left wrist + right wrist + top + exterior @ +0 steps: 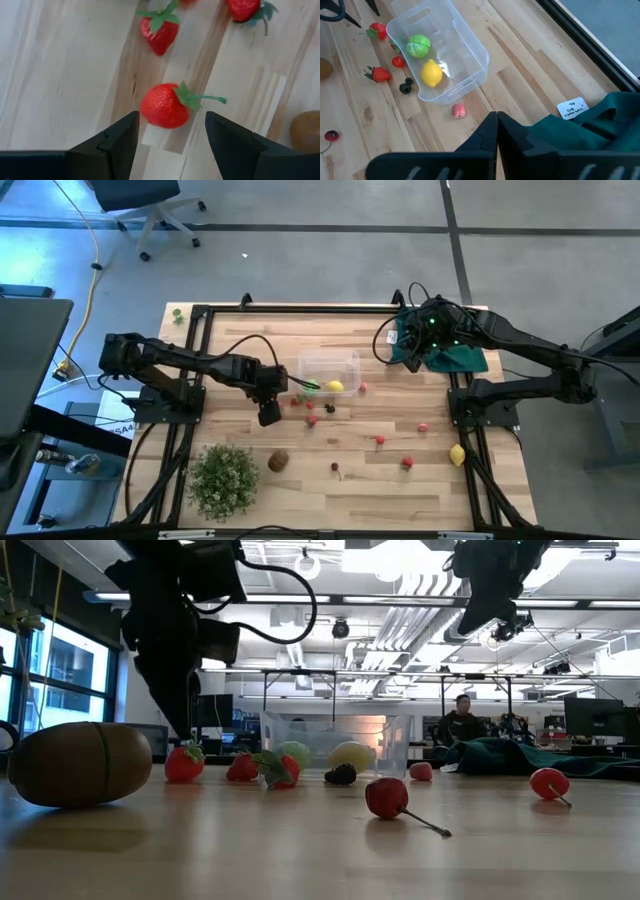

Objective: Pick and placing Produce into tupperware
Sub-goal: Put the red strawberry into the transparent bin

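A red strawberry [165,106] lies on the wooden table just left of the tupperware. My left gripper [170,137] hangs open over it, pointing steeply down, one finger on each side of the berry and apart from it; in the low view its fingertips [186,730] stand just above the berry [184,762]. The clear tupperware [330,368] holds a green ball [418,46] and a yellow lemon [431,74]. My right gripper [496,131] waits shut, high above the dark green cloth [450,356] at the far right.
Two more strawberries [159,32] [245,9] and a blackberry [407,85] lie near the tub. A brown kiwi [278,461] and a bushy plant [222,478] sit at the near left. Small red fruits [380,440] and a lemon [457,455] are scattered on the right.
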Action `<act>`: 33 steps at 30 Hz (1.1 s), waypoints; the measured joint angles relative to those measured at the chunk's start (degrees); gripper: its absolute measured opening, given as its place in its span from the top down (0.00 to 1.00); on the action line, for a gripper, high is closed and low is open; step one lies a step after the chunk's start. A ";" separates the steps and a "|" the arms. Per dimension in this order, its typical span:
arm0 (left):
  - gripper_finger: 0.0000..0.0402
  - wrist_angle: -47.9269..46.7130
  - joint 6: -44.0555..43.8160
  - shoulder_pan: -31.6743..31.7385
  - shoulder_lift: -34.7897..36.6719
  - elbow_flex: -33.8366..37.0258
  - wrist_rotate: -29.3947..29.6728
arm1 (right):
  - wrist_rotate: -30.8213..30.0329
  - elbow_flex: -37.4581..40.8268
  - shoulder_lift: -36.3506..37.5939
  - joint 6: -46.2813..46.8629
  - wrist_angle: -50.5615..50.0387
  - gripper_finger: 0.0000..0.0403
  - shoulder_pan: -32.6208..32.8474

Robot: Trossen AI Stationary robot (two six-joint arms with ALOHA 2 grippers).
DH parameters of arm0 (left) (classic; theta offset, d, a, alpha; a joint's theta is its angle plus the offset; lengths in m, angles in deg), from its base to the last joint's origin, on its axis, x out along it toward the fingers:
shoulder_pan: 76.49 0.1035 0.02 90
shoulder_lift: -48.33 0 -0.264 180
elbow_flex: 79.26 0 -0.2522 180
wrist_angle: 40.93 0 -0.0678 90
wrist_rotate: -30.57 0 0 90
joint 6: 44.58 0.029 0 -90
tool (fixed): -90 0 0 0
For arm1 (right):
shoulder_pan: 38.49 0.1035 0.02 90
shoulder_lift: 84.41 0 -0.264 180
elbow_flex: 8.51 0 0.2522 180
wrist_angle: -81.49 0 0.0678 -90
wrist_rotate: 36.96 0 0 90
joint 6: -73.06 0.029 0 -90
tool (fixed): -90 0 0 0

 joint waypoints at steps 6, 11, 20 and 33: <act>0.46 0.63 -0.73 0.00 0.00 0.10 1.83 | 0.01 0.00 0.00 0.00 0.01 1.00 0.01; 0.45 2.11 -1.34 -0.02 0.00 0.10 2.21 | 0.02 0.00 0.00 0.00 0.02 1.00 0.00; 0.29 1.34 -0.57 -0.02 -0.02 0.10 2.54 | 0.01 0.00 0.00 0.00 0.01 1.00 0.01; 0.27 1.31 0.27 -0.05 -2.67 0.12 2.11 | 0.02 0.00 0.00 0.00 0.02 1.00 0.02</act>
